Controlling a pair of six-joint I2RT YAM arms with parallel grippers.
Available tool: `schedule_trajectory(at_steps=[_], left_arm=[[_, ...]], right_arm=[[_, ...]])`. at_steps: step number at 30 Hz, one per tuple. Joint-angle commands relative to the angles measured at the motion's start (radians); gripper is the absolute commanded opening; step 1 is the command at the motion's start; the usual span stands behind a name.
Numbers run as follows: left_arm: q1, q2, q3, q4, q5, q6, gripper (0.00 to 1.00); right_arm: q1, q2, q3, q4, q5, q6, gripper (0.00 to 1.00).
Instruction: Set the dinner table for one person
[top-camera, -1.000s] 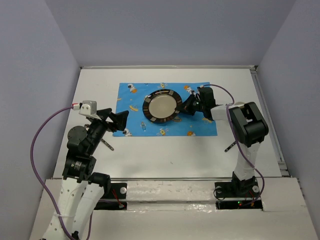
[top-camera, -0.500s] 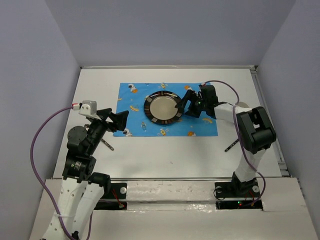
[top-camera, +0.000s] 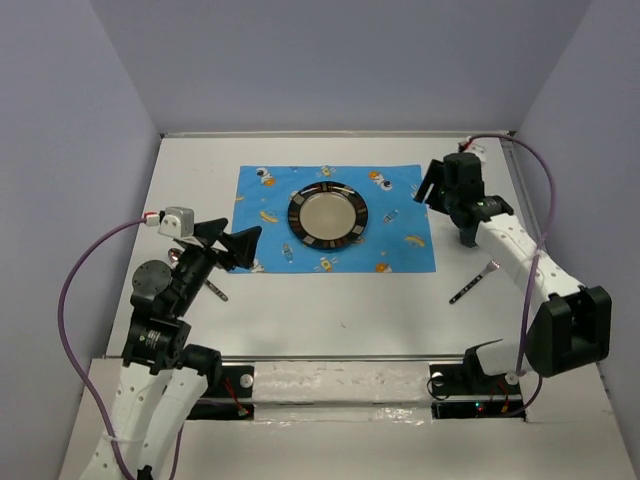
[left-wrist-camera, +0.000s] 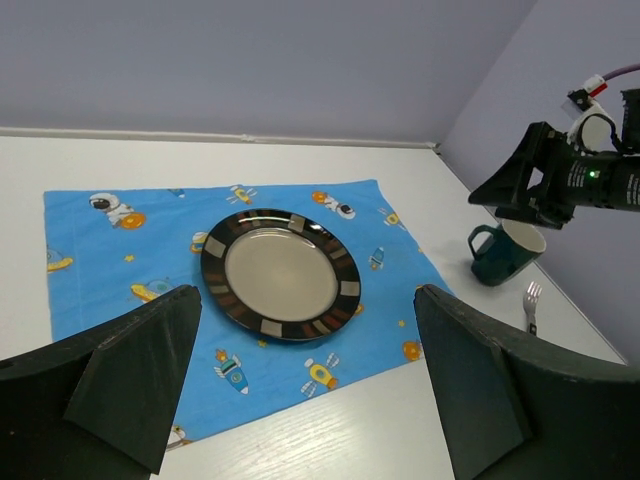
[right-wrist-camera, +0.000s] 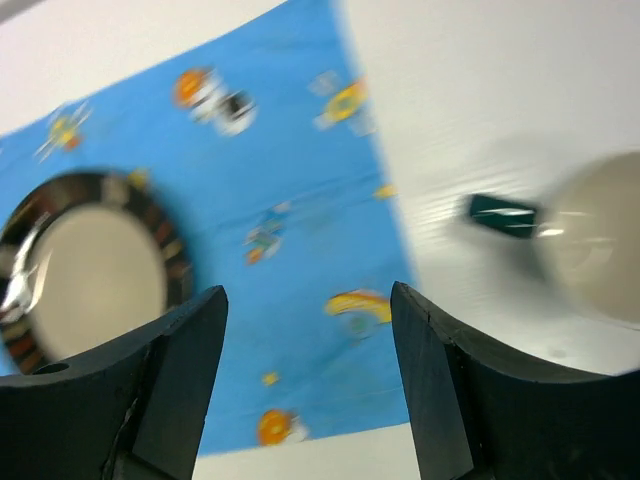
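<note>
The white dinner table (top-camera: 340, 300) carries a blue cartoon-printed placemat (top-camera: 400, 250) with a dark-rimmed plate (top-camera: 327, 213) lying on it. The plate (left-wrist-camera: 279, 273) also shows in the left wrist view. A dark green mug (left-wrist-camera: 505, 252) stands right of the mat and appears blurred as the mug (right-wrist-camera: 590, 235) in the right wrist view. A fork (top-camera: 474, 282) lies at the table's right. My right gripper (top-camera: 432, 188) hovers open over the mat's right edge, holding nothing (right-wrist-camera: 305, 340). My left gripper (top-camera: 240, 245) hangs open at the mat's left end, empty (left-wrist-camera: 305, 380).
A utensil (top-camera: 213, 290) lies on the table under the left arm, partly hidden by it. The fork (left-wrist-camera: 532, 303) lies just in front of the mug. Grey walls close the table in at the back and both sides.
My right gripper has let go of the plate's right rim, opened, and swung up and right toward the mug. The plate stays on the mat. The left arm has barely moved.
</note>
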Motion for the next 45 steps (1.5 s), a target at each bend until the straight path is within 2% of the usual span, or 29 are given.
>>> schedule_trajectory(at_steps=[1,6,10,14,18,19,21,24,25,27,30,34,35,36,42,45], left_arm=[[-0.036,-0.026,0.025,0.03,0.017,0.005,0.99],[-0.079,-0.042,0.025,0.027,0.008,0.007,0.99],[-0.1,-0.057,0.027,0.021,0.002,0.01,0.99],[-0.119,-0.066,0.025,0.019,-0.004,0.01,0.99],[-0.13,-0.072,0.025,0.019,-0.002,0.01,0.99],[-0.133,-0.072,0.025,0.019,-0.004,0.01,0.99],[-0.137,-0.074,0.025,0.018,-0.007,0.011,0.99],[-0.14,-0.074,0.025,0.018,-0.007,0.011,0.99],[-0.142,-0.074,0.025,0.018,-0.009,0.011,0.99],[-0.142,-0.072,0.025,0.018,-0.009,0.013,0.99],[-0.142,-0.069,0.024,0.018,-0.006,0.013,0.99],[-0.142,-0.065,0.022,0.021,-0.01,0.011,0.99],[-0.142,-0.065,0.022,0.022,-0.012,0.013,0.99],[-0.14,-0.065,0.021,0.024,-0.016,0.011,0.99],[-0.128,-0.051,0.018,0.027,-0.021,0.013,0.99],[-0.124,-0.037,0.018,0.029,-0.018,0.013,0.99]], right_arm=[[-0.117,-0.048,0.008,-0.121,0.252,-0.049,0.72],[-0.228,0.02,0.093,-0.142,0.266,-0.069,0.72],[-0.291,0.101,0.142,-0.145,0.165,-0.074,0.72],[-0.314,0.179,0.17,-0.145,0.089,-0.07,0.7],[-0.323,0.245,0.213,-0.147,0.063,-0.066,0.63],[-0.323,0.259,0.218,-0.148,0.063,-0.063,0.58],[-0.323,0.285,0.221,-0.148,0.052,-0.058,0.53],[-0.323,0.301,0.218,-0.147,0.054,-0.05,0.34],[-0.323,0.301,0.219,-0.147,0.054,-0.052,0.19],[-0.323,0.285,0.222,-0.144,0.072,-0.067,0.0],[-0.323,0.206,0.225,-0.115,0.092,-0.119,0.0],[-0.21,0.195,0.333,-0.107,0.175,-0.221,0.0],[-0.181,0.208,0.397,-0.105,0.148,-0.244,0.0],[-0.181,0.25,0.429,-0.108,0.09,-0.248,0.0],[-0.121,0.449,0.675,-0.16,-0.015,-0.308,0.0],[-0.049,0.572,0.871,-0.213,0.014,-0.372,0.0]])
